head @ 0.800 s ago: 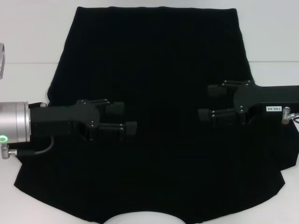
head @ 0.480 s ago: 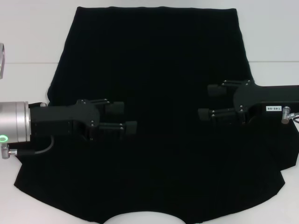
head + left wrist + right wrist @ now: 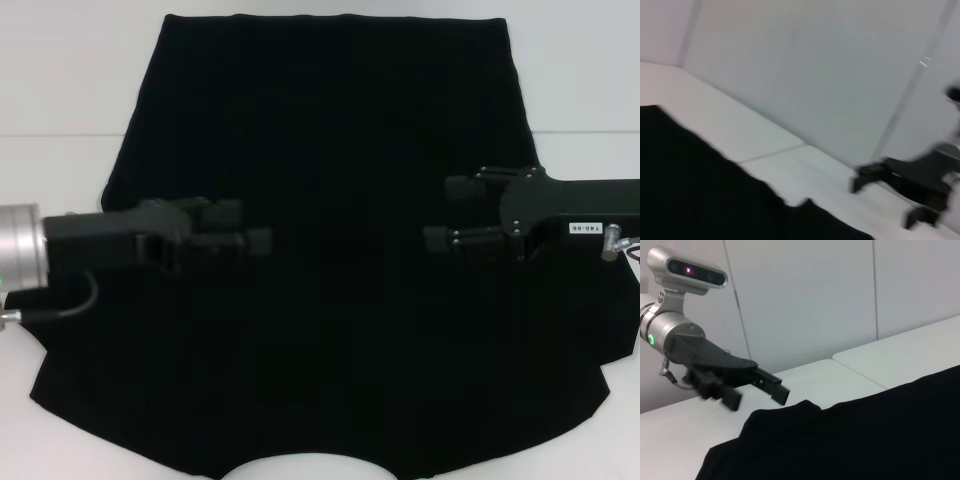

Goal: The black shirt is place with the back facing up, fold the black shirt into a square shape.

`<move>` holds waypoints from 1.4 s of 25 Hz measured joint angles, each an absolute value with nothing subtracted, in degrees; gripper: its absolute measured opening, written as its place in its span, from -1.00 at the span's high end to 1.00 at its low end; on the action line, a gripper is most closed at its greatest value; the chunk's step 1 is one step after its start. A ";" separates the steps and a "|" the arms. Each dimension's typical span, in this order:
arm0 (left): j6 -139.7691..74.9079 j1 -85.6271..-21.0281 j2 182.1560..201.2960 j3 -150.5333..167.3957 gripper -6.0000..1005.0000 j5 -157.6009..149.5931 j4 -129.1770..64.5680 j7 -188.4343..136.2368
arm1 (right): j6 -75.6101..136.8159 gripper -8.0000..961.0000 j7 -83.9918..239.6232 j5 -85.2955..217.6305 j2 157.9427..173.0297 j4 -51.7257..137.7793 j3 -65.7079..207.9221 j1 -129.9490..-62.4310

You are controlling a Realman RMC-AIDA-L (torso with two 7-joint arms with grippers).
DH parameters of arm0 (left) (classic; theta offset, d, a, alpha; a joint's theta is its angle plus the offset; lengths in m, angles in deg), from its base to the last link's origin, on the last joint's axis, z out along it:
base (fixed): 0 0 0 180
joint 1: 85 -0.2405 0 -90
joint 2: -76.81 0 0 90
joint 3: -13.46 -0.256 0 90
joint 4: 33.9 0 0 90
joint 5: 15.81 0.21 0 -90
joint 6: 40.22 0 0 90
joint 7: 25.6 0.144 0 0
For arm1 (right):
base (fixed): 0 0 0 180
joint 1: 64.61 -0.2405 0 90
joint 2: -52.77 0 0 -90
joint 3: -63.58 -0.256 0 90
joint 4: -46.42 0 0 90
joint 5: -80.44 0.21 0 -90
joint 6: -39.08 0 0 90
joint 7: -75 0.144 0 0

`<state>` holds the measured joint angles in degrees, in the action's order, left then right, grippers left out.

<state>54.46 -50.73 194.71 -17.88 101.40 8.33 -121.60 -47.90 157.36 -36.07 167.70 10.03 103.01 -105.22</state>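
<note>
The black shirt (image 3: pixel 340 130) lies spread flat on the white table, plain side up, with its curved neckline at the near edge. My left gripper (image 3: pixel 245 228) hovers over the shirt's left half, fingers apart and holding nothing. The right wrist view also shows the left gripper (image 3: pixel 759 399), open above the cloth (image 3: pixel 865 440). Over the shirt's right half my right gripper (image 3: pixel 445 214) stands open and empty. The left wrist view catches the right gripper (image 3: pixel 884 202) beyond the shirt's edge (image 3: pixel 690 190).
Bare white table (image 3: pixel 60 80) shows to the left, to the right and behind the shirt, with a seam line running across it. Plain grey wall panels (image 3: pixel 805 300) stand behind the table.
My left arm has pulled back to the left and slightly away from me, still open. The right gripper has barely shifted. The shirt lies as before.
</note>
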 joint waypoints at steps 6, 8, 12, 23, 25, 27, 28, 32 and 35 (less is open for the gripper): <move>47.98 -52.04 194.13 -14.65 -0.71 106.99 10.80 -133.71 | -46.93 -0.89 157.84 -35.86 168.24 9.96 102.95 -105.31; 47.22 -52.46 194.03 -13.04 -0.71 109.21 11.51 -136.86 | -46.64 -0.89 158.02 -35.85 168.38 9.83 102.95 -105.42; 47.38 -53.50 193.66 -9.33 -0.71 111.56 12.31 -142.05 | -46.35 -0.89 158.13 -35.84 168.41 9.75 102.95 -105.78; 46.58 -55.94 193.22 -1.25 -0.71 121.35 14.93 -151.18 | -45.47 -0.90 158.23 -35.84 168.29 9.48 102.87 -106.47; 46.34 -56.09 193.06 0.15 -0.71 123.30 15.29 -151.29 | -45.40 -0.90 158.23 -35.84 168.24 9.48 102.87 -106.57; 46.16 -56.20 192.92 1.33 -0.71 124.95 15.78 -151.48 | -45.38 -0.89 158.23 -35.83 168.23 9.48 102.87 -106.62; 45.98 -56.23 192.85 1.79 -0.71 125.88 16.05 -151.75 | -45.38 -0.90 158.23 -35.81 168.22 9.48 102.85 -106.65; 44.10 -56.25 192.78 2.39 -0.71 129.66 16.86 -153.45 | -45.29 -0.90 158.23 -35.75 168.20 9.48 102.68 -106.69; 43.02 -56.26 192.77 2.38 -0.71 130.71 16.93 -153.82 | -45.21 -0.90 158.23 -35.75 168.16 9.49 102.48 -106.71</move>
<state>43.02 -56.26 192.77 2.38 130.71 16.93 -153.82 -45.21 158.23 -35.75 168.16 9.49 102.48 -106.71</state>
